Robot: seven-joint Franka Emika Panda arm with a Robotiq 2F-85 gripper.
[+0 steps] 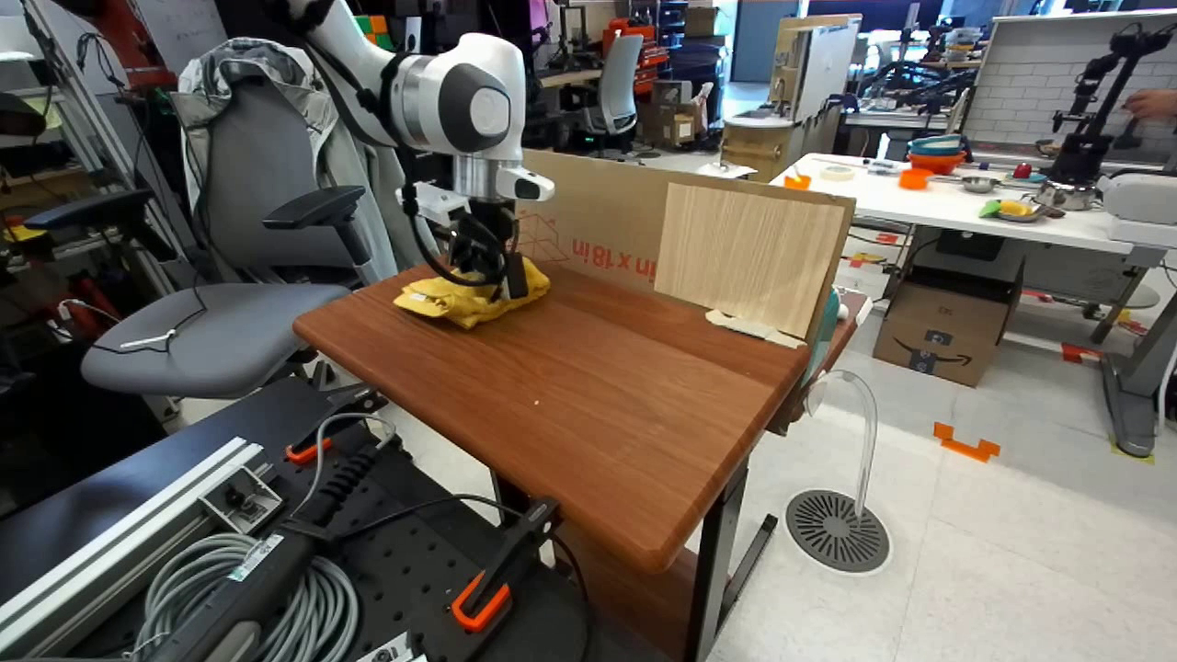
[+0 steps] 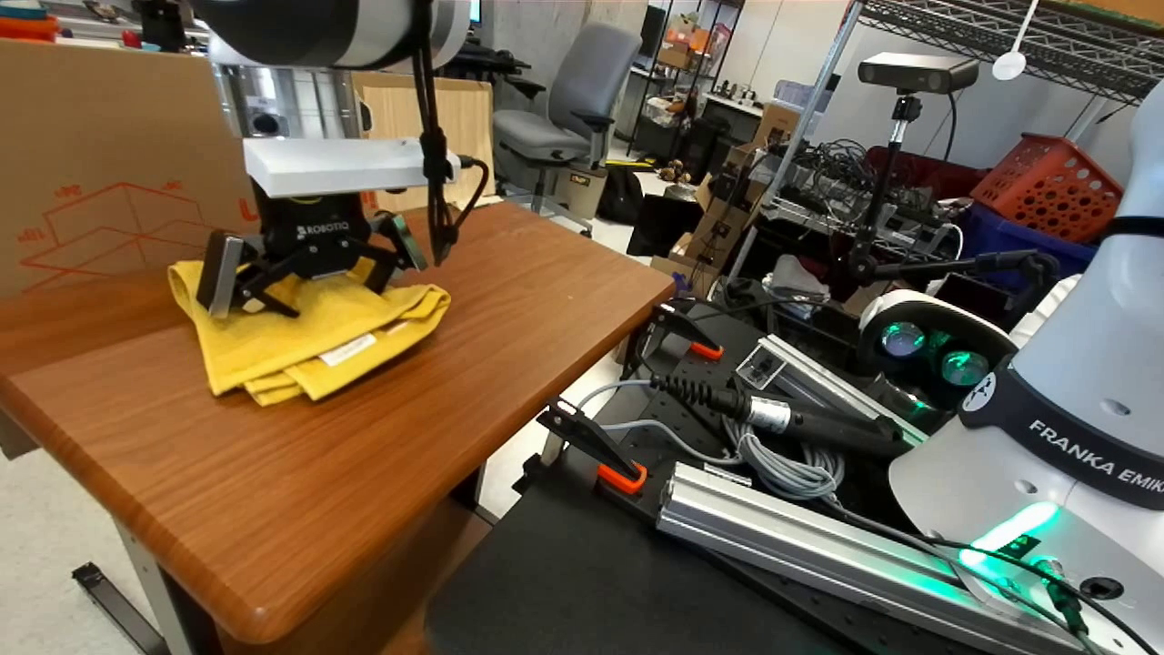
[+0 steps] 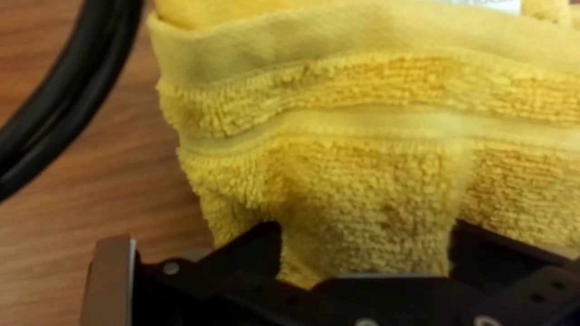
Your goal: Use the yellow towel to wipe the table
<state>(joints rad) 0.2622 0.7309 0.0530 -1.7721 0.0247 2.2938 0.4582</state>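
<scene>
The yellow towel (image 1: 474, 299) lies folded and crumpled on the brown wooden table (image 1: 588, 395). It also shows in an exterior view (image 2: 300, 341), with a white label on its near fold. In the wrist view the towel (image 3: 362, 181) fills most of the picture and bulges up between the finger linkages. My gripper (image 2: 314, 277) is low over the towel's back part with its fingers spread wide. The left finger in that view reaches down to the cloth. The gripper also shows in the wrist view (image 3: 364, 258). The towel under the palm is partly hidden.
A cardboard sheet (image 1: 588, 216) stands along the table's far edge, with a light wood panel (image 1: 745, 257) against it. A black cart (image 2: 546, 564) with clamps, cable and metal profile stands beside the table. A grey chair (image 1: 221, 322) is close to a table corner.
</scene>
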